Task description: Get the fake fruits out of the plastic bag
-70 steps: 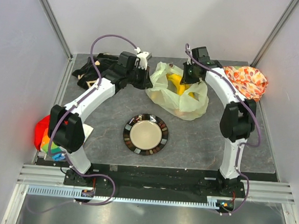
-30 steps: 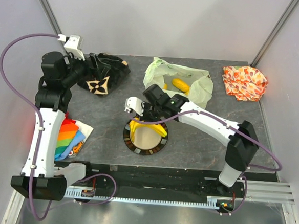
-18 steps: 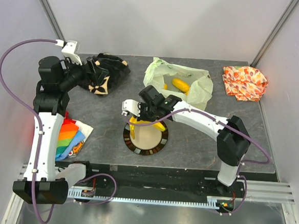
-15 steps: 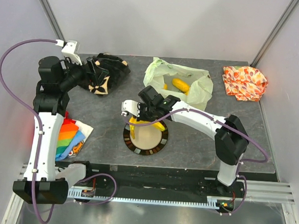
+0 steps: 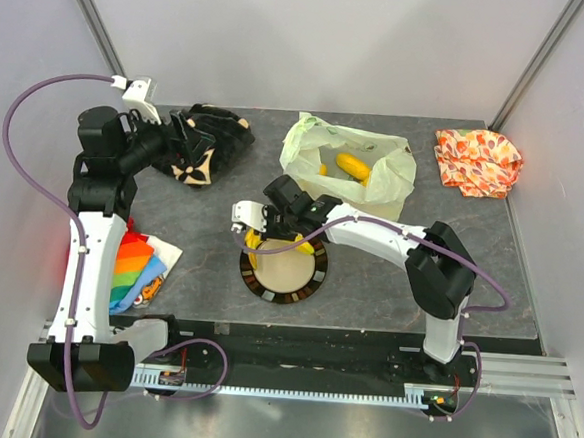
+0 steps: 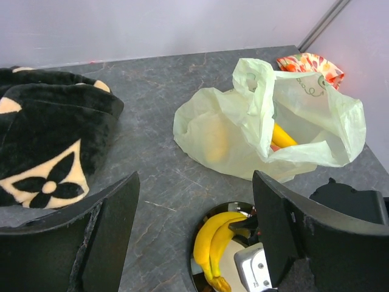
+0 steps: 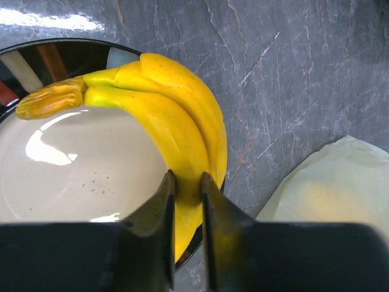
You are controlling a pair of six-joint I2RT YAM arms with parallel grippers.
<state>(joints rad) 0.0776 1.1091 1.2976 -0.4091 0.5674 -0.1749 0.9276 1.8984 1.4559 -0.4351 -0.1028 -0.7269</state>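
Placement: your right gripper (image 7: 187, 182) pinches the glossy yellow plastic banana bunch (image 7: 176, 134) on the dark-rimmed round plate's (image 7: 36, 58) far rim; your left gripper's (image 6: 194, 201) fingers stand spread. Next, release, then reach into the pale crinkly plastic bag (image 6: 231, 128).

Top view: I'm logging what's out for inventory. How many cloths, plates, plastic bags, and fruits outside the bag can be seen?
Cloths: 3 (black cloth, orange cloth, rainbow cloth)
Plate: 1
Plastic bag: 1
Banana bunch outside the bag: 1
Total: 6
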